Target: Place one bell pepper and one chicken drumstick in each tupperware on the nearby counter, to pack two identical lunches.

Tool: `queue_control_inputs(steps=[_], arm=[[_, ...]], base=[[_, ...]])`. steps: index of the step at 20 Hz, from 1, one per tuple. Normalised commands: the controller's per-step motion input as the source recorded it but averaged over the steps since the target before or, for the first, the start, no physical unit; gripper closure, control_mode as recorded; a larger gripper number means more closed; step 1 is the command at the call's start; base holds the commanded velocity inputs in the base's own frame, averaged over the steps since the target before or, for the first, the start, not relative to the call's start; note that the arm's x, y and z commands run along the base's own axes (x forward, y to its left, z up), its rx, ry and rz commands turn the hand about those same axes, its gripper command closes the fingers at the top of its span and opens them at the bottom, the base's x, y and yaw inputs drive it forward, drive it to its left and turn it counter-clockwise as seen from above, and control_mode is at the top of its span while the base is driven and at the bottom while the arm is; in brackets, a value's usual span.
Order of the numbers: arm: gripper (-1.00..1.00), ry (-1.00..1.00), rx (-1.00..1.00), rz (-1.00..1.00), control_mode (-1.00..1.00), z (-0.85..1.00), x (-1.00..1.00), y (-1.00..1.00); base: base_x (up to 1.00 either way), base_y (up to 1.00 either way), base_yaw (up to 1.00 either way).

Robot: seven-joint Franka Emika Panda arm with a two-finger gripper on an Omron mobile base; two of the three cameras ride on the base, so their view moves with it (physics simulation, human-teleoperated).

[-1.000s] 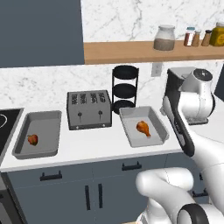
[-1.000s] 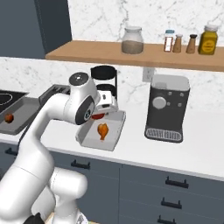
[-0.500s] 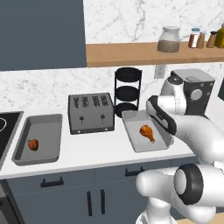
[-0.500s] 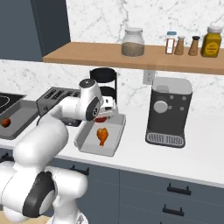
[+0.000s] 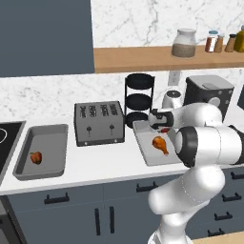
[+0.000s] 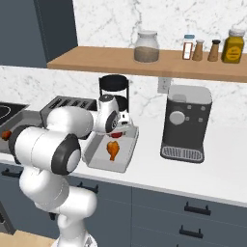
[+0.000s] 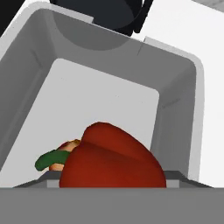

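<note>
A white robot arm reaches over the right-hand tupperware on a white desk, its pincer poised above the far end of the tray with a red bell pepper between its fingers. In the hand view the pepper, glossy and with its green stem pointing left, sits at the very bottom of the frame above the tray's pale floor, close to the camera; the pincer stands partly closed around it, and a sliver of red shows at the hand in the left base view. A chicken drumstick lies inside this same tupperware, orange-brown, near its middle; the right base view shows it just below the robot's hand. Well apart to the left, past a silver toaster, the second tupperware holds a small orange-brown piece with a trace of red, too small to tell whether it is one item or two. A black tiered stand rises behind the right tray, touching or nearly touching its far rim. A dark coffee machine stands to the right of the tray on the desk. Above, a wooden shelf carries a glass jar and several small bottles.
</note>
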Motion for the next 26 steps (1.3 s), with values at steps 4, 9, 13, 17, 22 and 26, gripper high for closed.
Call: queue_control_inputs(steps=[4, 9, 13, 17, 22, 26], arm=[[-1.0, 0.0, 0.0, 0.0, -1.0, -0.48, 0.42, -0.2], [-1.0, 0.0, 0.0, 0.0, -1.0, -0.03, 0.05, -0.02], [-1.0, 0.0, 0.0, 0.0, -1.0, 0.04, 0.0, 0.0], [-1.0, 0.01, 0.0, 0.0, -1.0, 0.18, -0.12, 0.0], [-1.0, 0.0, 0.0, 0.0, -1.0, 0.42, -0.81, 0.0], [-1.0, 0.0, 0.0, -0.01, -1.0, 0.45, -1.0, 0.0]], base=[[0.0, 0.0, 0.0], [0.0, 0.0, 0.0], [0.0, 0.0, 0.0], [0.0, 0.0, 0.0], [0.0, 0.0, 0.0], [0.0, 0.0, 0.0]])
